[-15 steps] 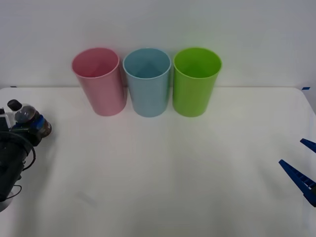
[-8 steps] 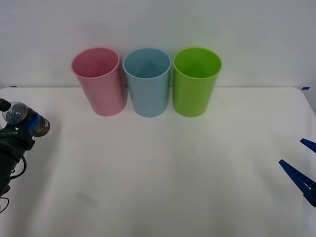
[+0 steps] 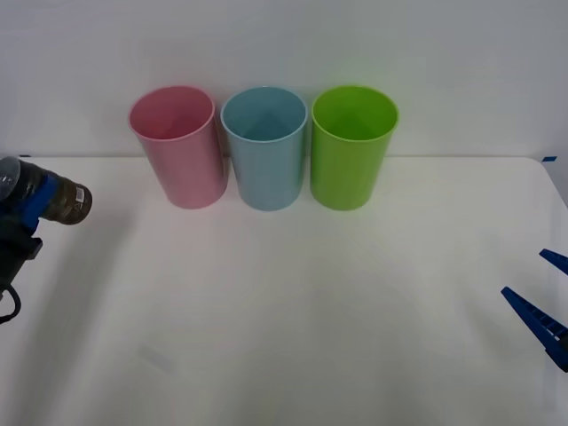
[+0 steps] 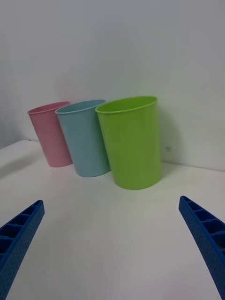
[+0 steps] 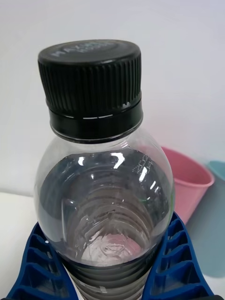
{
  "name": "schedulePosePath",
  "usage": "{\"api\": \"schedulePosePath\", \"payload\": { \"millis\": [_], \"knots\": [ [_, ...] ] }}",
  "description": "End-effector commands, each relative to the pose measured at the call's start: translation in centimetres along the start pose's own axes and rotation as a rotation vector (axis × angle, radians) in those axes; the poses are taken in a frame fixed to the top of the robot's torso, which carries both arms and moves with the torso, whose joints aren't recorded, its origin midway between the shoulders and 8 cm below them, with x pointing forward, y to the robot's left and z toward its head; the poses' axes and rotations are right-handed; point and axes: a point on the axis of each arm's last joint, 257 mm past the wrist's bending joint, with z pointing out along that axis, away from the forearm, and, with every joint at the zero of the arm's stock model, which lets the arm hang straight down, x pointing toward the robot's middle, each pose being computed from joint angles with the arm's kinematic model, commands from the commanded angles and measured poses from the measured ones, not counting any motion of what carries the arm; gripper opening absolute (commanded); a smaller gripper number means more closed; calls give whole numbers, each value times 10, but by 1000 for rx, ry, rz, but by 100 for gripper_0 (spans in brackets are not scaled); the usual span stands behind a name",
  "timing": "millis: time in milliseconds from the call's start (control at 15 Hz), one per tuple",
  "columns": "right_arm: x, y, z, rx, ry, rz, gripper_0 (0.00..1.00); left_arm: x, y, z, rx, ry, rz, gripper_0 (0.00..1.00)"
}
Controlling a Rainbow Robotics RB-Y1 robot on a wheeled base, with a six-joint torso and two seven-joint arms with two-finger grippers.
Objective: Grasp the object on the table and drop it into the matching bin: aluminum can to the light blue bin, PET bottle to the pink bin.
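My left gripper is clenched around the PET bottle, held above the table at its left edge, so I judge the carry underway; next I must swing it over the pink bin beyond, while my right gripper waits spread wide

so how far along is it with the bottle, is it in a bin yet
Not yet. The grasp looks done: the left gripper is shut on the PET bottle and holds it off the table at the far left. In hand is the carry, with the bottle short of the pink bin. Left: bring it over that bin's rim and release. The right gripper waits open at the right.
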Motion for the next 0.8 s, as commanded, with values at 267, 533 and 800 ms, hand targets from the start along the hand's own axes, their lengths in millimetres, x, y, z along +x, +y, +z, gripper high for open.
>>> {"api": "schedulePosePath", "payload": {
  "millis": [267,533,800],
  "knots": [
    [0,0,0,0,0,0,100,-60,-29,17,60,-79,-10,0],
    [0,0,0,0,0,0,100,-93,-44,42,58,-130,-3,0],
    [0,0,0,0,0,0,100,-102,-65,72,70,-131,45,0]
  ]
}}
